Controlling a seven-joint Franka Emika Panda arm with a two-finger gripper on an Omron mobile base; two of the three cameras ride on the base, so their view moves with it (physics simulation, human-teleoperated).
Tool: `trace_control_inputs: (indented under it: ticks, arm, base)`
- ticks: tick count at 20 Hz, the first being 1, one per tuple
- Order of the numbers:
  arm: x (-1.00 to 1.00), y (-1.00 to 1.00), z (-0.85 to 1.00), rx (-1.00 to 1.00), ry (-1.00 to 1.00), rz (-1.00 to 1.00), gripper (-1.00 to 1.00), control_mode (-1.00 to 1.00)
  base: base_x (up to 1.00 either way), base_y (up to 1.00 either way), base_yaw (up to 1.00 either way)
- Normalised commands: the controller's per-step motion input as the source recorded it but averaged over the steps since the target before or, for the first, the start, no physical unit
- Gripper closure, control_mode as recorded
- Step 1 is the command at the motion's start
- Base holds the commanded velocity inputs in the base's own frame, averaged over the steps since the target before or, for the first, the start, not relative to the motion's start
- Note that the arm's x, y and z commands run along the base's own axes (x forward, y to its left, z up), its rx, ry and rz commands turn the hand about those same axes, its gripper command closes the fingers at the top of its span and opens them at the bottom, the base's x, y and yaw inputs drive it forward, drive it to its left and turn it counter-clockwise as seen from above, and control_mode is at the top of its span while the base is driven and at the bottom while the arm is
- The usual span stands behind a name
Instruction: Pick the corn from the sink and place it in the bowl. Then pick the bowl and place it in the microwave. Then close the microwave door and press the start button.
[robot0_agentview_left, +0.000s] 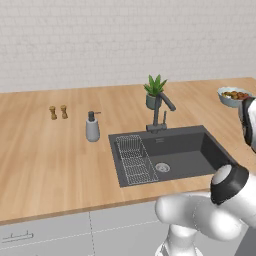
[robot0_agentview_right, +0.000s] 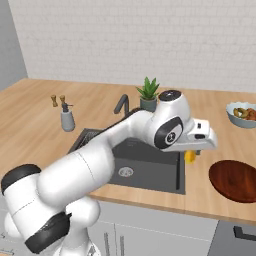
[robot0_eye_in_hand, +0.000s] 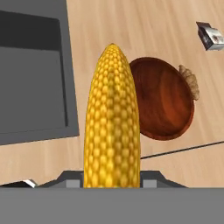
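The corn (robot0_eye_in_hand: 112, 118) was pinched lengthwise between the fingers (robot0_eye_in_hand: 112, 183), held in the air above the counter (robot0_agentview_right: 205, 192), just right of the sink (robot0_agentview_right: 150, 170). In the right base view its yellow end (robot0_agentview_right: 190, 156) showed under the hand. The bowl (robot0_agentview_right: 235, 180) sat on the counter further right, near the front edge, with its left rim behind the corn's side in the hand view.

The risk, as I judged it, was letting go too soon: the corn would strike the near rim or bare wood and roll, perhaps back into the sink or off the front edge. A long cob dropped on end could also tip out.

Open counter lay between sink and bowl, with nothing in the way. The fruit bowl (robot0_agentview_right: 242, 114) stood well apart at the back.
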Motion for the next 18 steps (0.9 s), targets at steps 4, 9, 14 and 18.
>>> trace_control_inputs:
  ticks: [4,9,14,18]
  arm:
    - [0.22,-0.71,-0.31,0.04,0.0,-0.01,1.0,-1.0]
    - [0.44,-0.49,-0.19,0.03,0.05,0.0,1.0,-1.0]
    - [0.43,-0.52,-0.18,0.09,0.02,0.0,1.0,-1.0]
    - [0.24,-0.54,-0.22,0.14,0.0,0.0,1.0,-1.0]
  base:
    - [0.0,0.0,0.0]
    - [0.0,0.0,0.0]
    - [0.0,0.0,0.0]
    - [0.0,0.0,0.0]
